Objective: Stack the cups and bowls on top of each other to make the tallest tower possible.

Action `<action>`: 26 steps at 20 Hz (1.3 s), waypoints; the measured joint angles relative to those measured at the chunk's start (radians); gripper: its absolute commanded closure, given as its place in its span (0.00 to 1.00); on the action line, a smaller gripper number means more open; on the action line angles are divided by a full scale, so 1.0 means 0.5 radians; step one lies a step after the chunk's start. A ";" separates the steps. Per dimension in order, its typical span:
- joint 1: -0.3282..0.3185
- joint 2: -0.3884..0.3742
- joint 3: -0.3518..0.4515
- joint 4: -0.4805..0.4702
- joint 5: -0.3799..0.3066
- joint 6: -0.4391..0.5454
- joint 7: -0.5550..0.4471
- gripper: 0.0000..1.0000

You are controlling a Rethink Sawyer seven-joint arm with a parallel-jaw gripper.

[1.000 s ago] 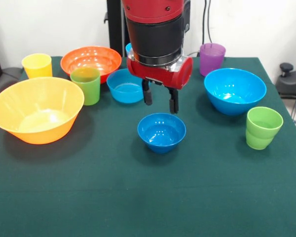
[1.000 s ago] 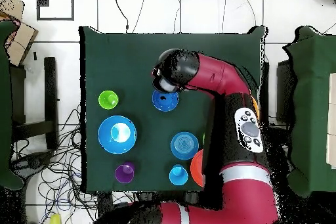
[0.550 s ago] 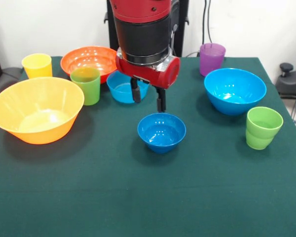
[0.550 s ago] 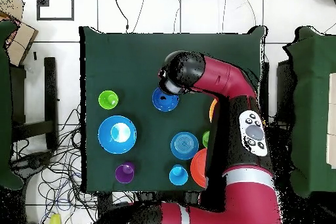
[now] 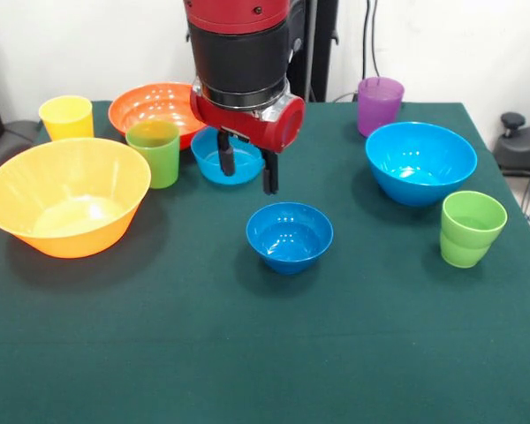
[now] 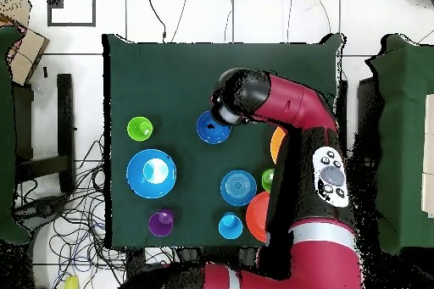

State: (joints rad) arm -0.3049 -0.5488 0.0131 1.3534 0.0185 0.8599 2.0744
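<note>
Okay, I've got the gripper (image 5: pixel 246 170) hanging above the cloth at center frame in the front view, fingers spread fully apart and pinching nothing. Nothing is stacked yet, no tower on the table (image 5: pixel 247 353); every piece sits alone. The small dark blue bowl (image 5: pixel 290 234) sits just below and right of the fingers, mid-frame. Behind the gripper is the medium blue bowl (image 5: pixel 223 161), partly screened by it. Big yellow bowl (image 5: pixel 64 196) at the left edge, orange-red bowl (image 5: pixel 163 108) upper left, big blue bowl (image 5: pixel 420 162) on the right. Cups: yellow cup (image 5: pixel 67 117) far upper left, a green cup (image 5: pixel 154 152) just in front of the orange-red bowl, purple cup (image 5: pixel 380 104) upper right, second green cup (image 5: pixel 472 228) at right. The light blue cup (image 6: pixel 230 225) I only pick out overhead, low in the frame, beside the orange-red bowl. As I read it, these are thin glossy plastic: light, stiff enough, but slick, and the flared walls will want to squirt out of a pinch from outside. My bet is to straddle a rim, one finger inside and one outside, and close gently so the bowl doesn't tip on lifting. The dark blue bowl looks the nearest candidate, though the wide yellow one makes the sounder base.
</note>
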 measured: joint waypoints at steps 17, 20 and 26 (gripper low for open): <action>0.025 0.009 -0.083 0.020 0.019 0.063 0.000 0.00; 0.028 0.011 -0.105 0.020 0.019 0.063 0.000 0.00; 0.036 0.012 -0.147 0.021 0.019 0.063 0.000 0.00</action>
State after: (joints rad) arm -0.2870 -0.5430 -0.0603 1.3638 0.0280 0.8915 2.0744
